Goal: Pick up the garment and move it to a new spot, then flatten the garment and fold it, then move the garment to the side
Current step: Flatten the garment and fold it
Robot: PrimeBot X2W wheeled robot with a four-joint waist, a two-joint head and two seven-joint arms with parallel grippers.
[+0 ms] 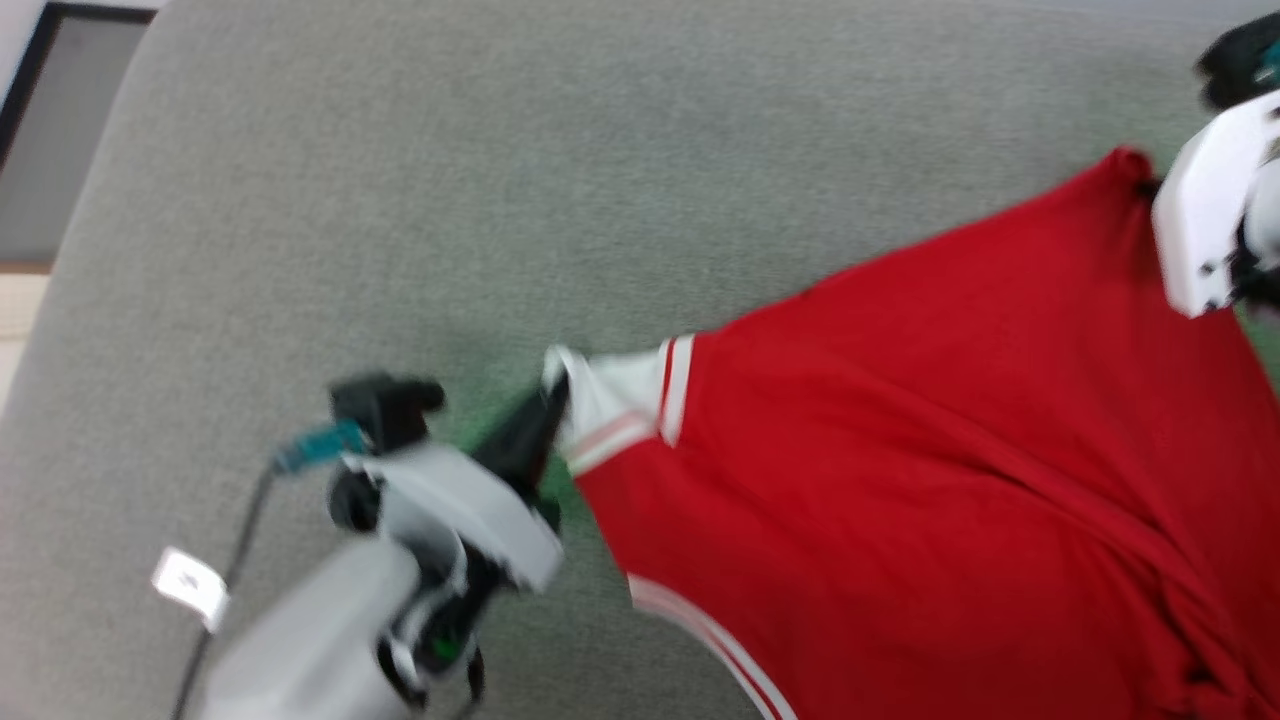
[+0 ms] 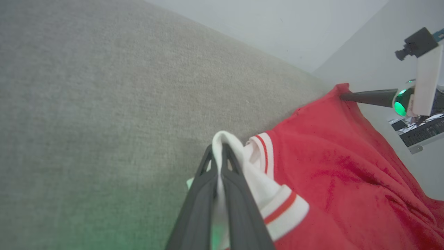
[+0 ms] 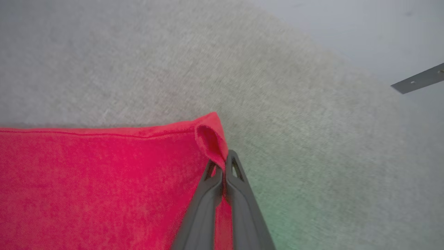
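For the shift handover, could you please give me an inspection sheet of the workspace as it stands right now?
Surface: grey woven fabric surface, with a green glow near the fingers.
Job's things: red garment, spread taut between the two grippers; the gripped parts are lifted off the surface.
Clutter: nothing seen.
Grippers: left gripper shut on the white sleeve; right gripper shut on a red corner of the garment.
Cables: dark cable with a white tag beside the left arm.
Surroundings: pale wall; dark-framed panel past the surface's edge.
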